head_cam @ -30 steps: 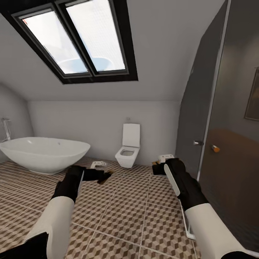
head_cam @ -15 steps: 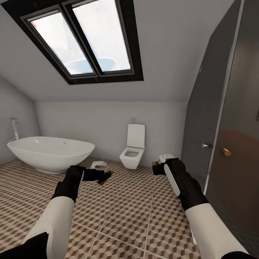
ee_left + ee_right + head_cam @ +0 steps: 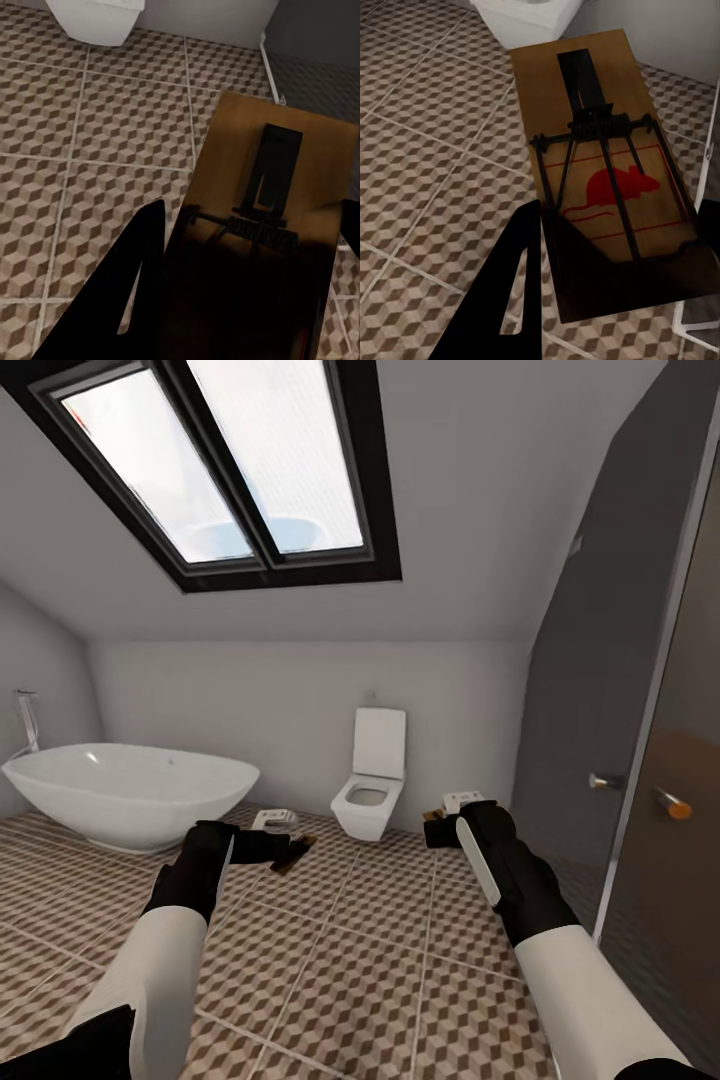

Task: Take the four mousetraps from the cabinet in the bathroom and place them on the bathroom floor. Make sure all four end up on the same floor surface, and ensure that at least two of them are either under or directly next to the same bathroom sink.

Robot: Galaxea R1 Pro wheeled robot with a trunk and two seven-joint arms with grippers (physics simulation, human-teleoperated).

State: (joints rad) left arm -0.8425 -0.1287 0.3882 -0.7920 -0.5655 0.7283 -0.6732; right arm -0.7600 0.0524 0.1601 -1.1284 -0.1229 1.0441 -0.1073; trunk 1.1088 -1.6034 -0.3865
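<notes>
Head view: bathroom interior w/ sloped white ceiling; black-framed skylight [image 3: 225,465] in upper left of frame. White freestanding bathtub [image 3: 130,792] at left-centre, chrome tap fitting just beside its far left end. White toilet [image 3: 370,785] at centre, against back wall. Dark shower partition [image 3: 610,660] fills right side, w/ a metal knob and an orange-tipped one lower right. Bathroom floor [image 3: 350,960] w/ brown/beige cube-pattern tiles across lower half. Both arms reach fwd from bottom edge. Left gripper [image 3: 285,850] at lower centre-left, a dark tan board at its tip, too small here to tell detail. Right gripper [image 3: 440,825] at lower centre-right, brown edge at its tip, likewise small. Left wrist view: left mousetrap [image 3: 262,225] is a tan wooden board w/ dark wire spring and bar, occupying centre to lower right of frame, lower part in shadow. Black fingers [image 3: 139,292] lie against its sides at lower left and right edge, i.e. left gripper clamped on the board, held above the tiles. Base of toilet at upper left; dark partition at upper right. Right wrist view: right mousetrap [image 3: 604,172] runs from upper centre to lower right, red mouse mark and wire spring clearly visible. Black finger at lower left touches board edge, second one at right edge; right gripper clamped on it, above floor. Toilet base at top centre.
</notes>
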